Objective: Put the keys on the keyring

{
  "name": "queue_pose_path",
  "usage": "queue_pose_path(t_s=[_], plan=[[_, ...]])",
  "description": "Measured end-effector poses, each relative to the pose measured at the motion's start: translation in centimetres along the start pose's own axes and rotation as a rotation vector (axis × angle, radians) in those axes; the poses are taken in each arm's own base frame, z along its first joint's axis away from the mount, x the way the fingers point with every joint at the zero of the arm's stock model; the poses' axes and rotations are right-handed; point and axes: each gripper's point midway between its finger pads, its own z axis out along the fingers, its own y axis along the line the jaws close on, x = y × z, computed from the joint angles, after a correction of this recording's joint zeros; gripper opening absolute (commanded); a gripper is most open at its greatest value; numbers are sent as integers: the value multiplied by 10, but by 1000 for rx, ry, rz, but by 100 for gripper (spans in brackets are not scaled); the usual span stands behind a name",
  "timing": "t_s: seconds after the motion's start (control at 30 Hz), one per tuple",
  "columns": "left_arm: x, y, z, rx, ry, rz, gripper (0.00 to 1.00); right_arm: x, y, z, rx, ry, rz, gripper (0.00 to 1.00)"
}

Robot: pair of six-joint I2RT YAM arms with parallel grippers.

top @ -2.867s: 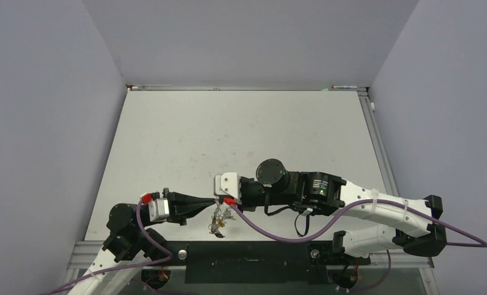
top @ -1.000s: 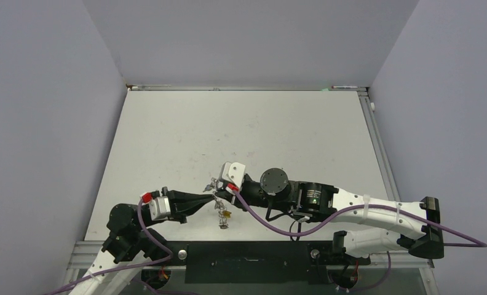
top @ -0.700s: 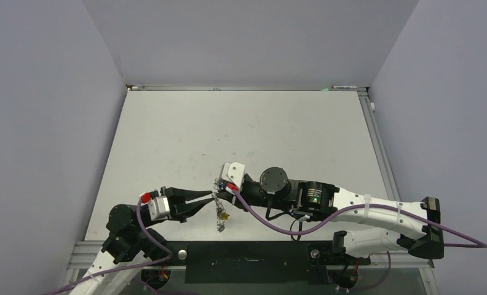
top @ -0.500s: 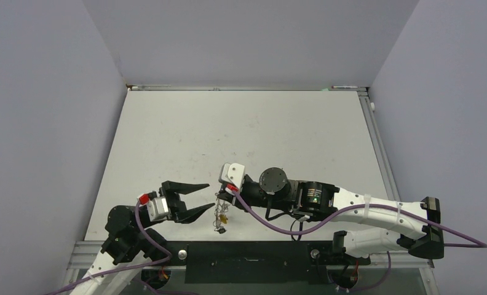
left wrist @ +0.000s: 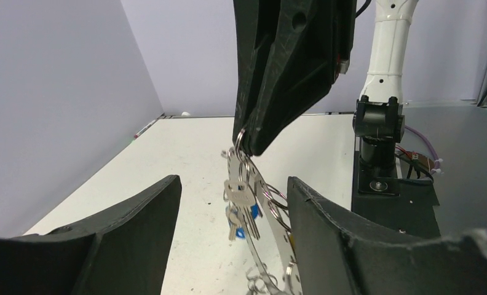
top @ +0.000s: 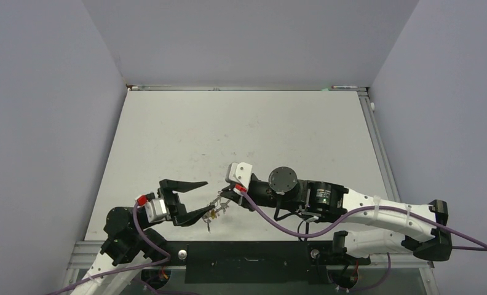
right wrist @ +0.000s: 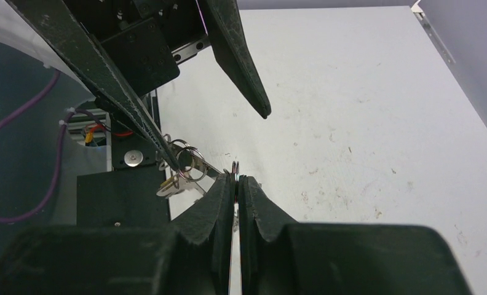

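The right gripper (top: 227, 197) is clamped on the keyring (right wrist: 235, 168). Its two fingers are pressed together with the thin edge of the ring standing up between them. The ring hangs in the air above the near edge of the table (top: 241, 135), close to the arm bases.

The left gripper (top: 210, 196) faces it from the left with its fingers wide apart and nothing held between them. In the left wrist view the ring and its load hang in the gap between the two dark fingers (left wrist: 127, 230), just below the tip of the right gripper.

The keys (left wrist: 238, 198) dangle from the ring in a small bunch. One is plain silver, and a blue head (left wrist: 241, 232) shows just beneath it. Several small loops (left wrist: 275, 200) hang at the ring's rim beside them.

From the right wrist, one left finger (right wrist: 238, 61) points out over the bare table, well apart from the ring. The tip of the other finger reaches the small loops, and another key lies just below it. Whether that tip touches the loops cannot be told. In the top view the bunch sits at the tip of the left gripper's near finger.
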Motion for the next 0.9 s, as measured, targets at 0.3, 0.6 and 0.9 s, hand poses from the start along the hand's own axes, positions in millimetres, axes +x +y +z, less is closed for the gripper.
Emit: queue_pose_path(t_s=[0.3, 0.6, 0.9], plan=[[-4, -8, 0, 40, -15, -14, 55, -23, 7, -14, -43, -94, -7, 5], [-23, -14, -7, 44, -84, 7, 59, -21, 12, -16, -76, -112, -50, 5], [-28, -11, -8, 16, -99, -7, 50, -15, 18, -17, -110, -102, -63, 5]])
